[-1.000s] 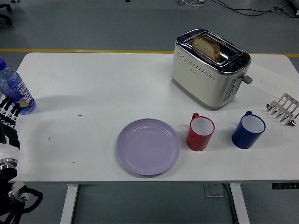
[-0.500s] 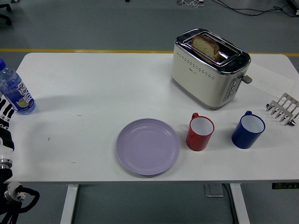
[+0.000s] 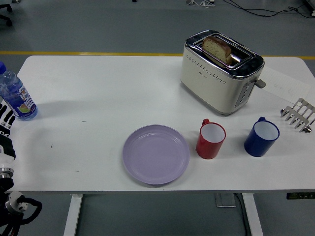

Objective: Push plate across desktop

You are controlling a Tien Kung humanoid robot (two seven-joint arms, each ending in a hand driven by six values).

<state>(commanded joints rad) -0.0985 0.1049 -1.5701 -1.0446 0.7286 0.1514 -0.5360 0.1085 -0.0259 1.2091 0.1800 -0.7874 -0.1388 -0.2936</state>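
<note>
Fingers: left hand at the table's left edge; grip state cannot be told
Plate: lilac plate untouched near the front edge, red mug just beside, so leftward path clear

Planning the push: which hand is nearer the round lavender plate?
Left. The left hand sits at the table's left edge, well left of the round lavender plate; the right hand is out of view.
</note>
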